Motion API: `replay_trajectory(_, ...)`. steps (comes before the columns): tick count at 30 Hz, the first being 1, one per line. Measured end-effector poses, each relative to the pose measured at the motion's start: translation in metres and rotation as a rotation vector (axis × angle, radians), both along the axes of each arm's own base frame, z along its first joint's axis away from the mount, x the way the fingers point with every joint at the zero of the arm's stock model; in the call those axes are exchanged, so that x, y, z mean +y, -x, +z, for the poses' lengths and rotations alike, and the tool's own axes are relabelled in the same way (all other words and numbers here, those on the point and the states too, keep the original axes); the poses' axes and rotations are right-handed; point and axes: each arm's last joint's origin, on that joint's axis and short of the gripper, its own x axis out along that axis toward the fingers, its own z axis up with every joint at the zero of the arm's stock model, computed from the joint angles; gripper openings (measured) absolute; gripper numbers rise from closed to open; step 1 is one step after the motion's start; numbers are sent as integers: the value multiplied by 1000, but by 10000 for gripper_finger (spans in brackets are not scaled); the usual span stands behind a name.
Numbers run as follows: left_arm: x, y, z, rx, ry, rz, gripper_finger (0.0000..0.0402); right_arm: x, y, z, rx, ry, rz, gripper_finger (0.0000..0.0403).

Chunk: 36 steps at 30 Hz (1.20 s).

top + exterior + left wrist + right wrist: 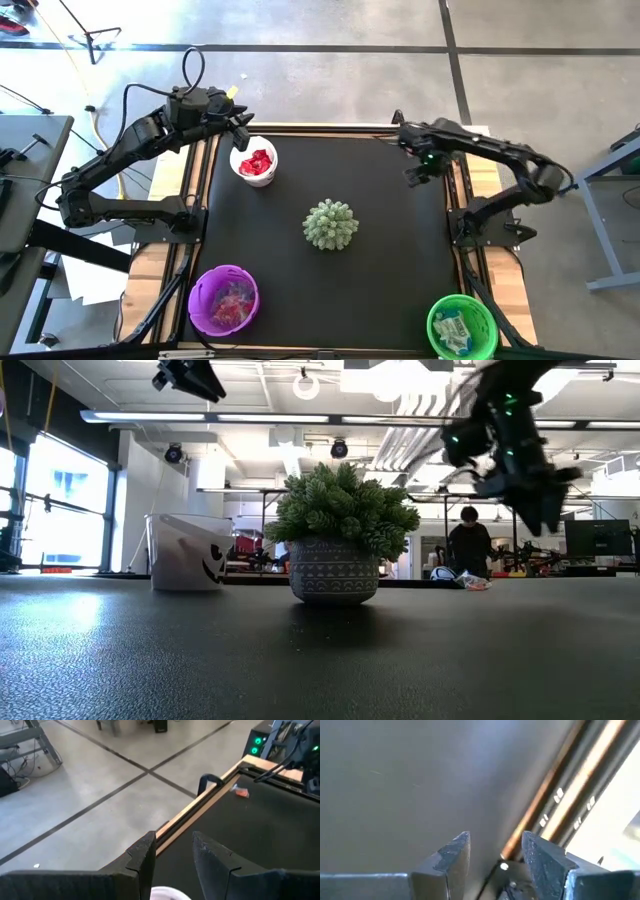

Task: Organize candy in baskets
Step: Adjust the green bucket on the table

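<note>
The left tool [243, 128] hangs just above the white basket [254, 164], at about eleven o'clock on the desk [330, 290]. Its fingers [145, 857] stand apart with nothing between them, and the pale rim of the basket peeks in beneath them in its wrist view. The right tool [415, 172] hovers near the desk's right edge at about two o'clock, fingers [455, 852] spread wide and empty, pointed down at bare black mat beside the wooden border.

Outward from there: the white basket holds red-wrapped candy [256, 161]. The purple basket [223, 299] at seven o'clock has a mix of reddish and bluish pieces, and the green basket [462, 325] at five o'clock holds pale silver-blue ones. A spiky green ball plant [330, 224] sits in the middle, clear of all three.

I'd judge the sorting is nearly done, with both tools between picks. One small orange-red piece [241, 793] lies near the far edge at about one o'clock, close to the right arm. The next move probably calls for the right tool to swing over and close on it, then carry it to the white basket.

Hard to make out: the purple basket's exact contents, and whether that stray piece is really a sweet. From desk height the plant hides much of the far side, the purple and green baskets are out of view, and a person stands working in the room beyond.
</note>
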Motion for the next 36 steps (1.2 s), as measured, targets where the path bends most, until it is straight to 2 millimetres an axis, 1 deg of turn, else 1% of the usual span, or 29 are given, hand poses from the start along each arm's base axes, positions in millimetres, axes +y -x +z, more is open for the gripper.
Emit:
replay_trajectory(2,0,0,1,-10,-6,0,113,0,16,-8,13,-17,-55,176)
replay_trajectory(5,1,-1,3,-29,-11,2,113,-2,33,-24,-1,-65,-138,176)
replay_trajectory(7,1,-1,3,-36,-8,5,113,-5,40,-34,-39,-100,-163,176)
replay_trajectory(10,1,-1,3,-47,3,13,113,-10,43,-46,-103,-96,-192,176)
replay_trajectory(16,1,-1,3,-64,20,23,113,-24,44,-52,-254,-59,-234,176)
replay_trajectory(23,1,-1,3,-67,24,25,113,-39,43,-51,-378,12,-284,176)
replay_trajectory(31,1,-1,3,-67,24,26,113,-50,36,-49,-503,73,-311,176)
replay_trajectory(36,1,-1,3,-67,24,26,113,-59,27,-54,-599,66,-333,176)
